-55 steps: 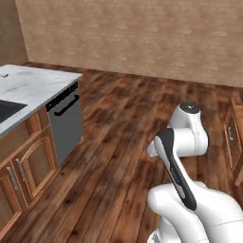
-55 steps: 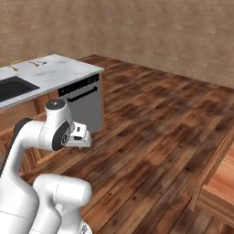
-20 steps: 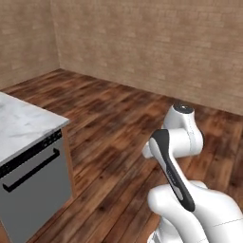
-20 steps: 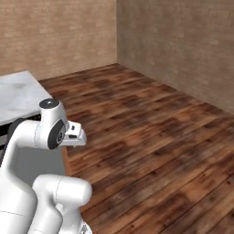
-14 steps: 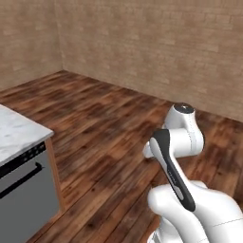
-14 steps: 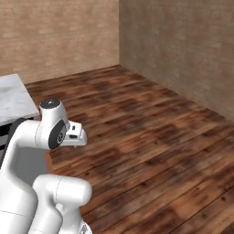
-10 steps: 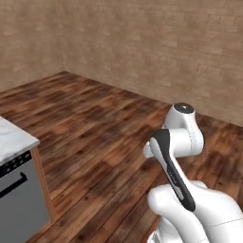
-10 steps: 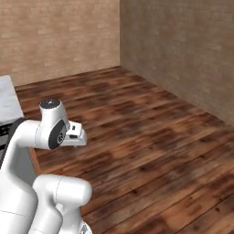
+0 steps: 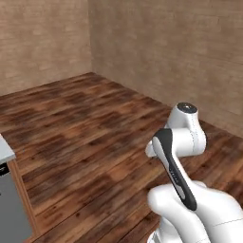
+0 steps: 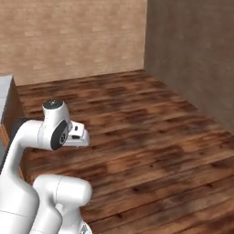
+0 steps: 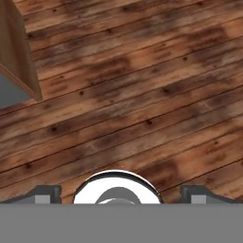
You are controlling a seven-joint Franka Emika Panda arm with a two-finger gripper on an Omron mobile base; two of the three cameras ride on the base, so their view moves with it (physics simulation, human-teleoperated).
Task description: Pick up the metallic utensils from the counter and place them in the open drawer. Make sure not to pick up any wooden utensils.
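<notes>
The gripper (image 11: 118, 192) points down at the wooden floor (image 11: 142, 95). In the hand view its two dark fingertips (image 11: 45, 193) stand far apart at the bottom, one at the left and one at the right, so the jaws are wide open. Between them there are only a round white part of the robot and floor planks; they hold nothing.

From the task's things, only a small part of the counter is visible. In the left base view a thin piece of its grey-white top (image 9: 4, 149) shows at the left edge, with a brown side panel (image 9: 21, 194) and a grey front (image 9: 9, 209) under it. In the right base view the same corner (image 10: 6, 98) is at the far left, behind the arm (image 10: 50, 132). In the hand view a brown panel with grey beside it (image 11: 19, 52) is in the upper left corner, well apart from the jaws; it seems to be the same cabinet end, but I cannot tell it surely.

The folded arm (image 9: 178, 142) is in the near right of the left base view. The hand juts out sideways in the right base view. Far behind, two brick walls (image 9: 166, 52) meet in a corner. The floor between the robot and the walls is dark brown wood.
</notes>
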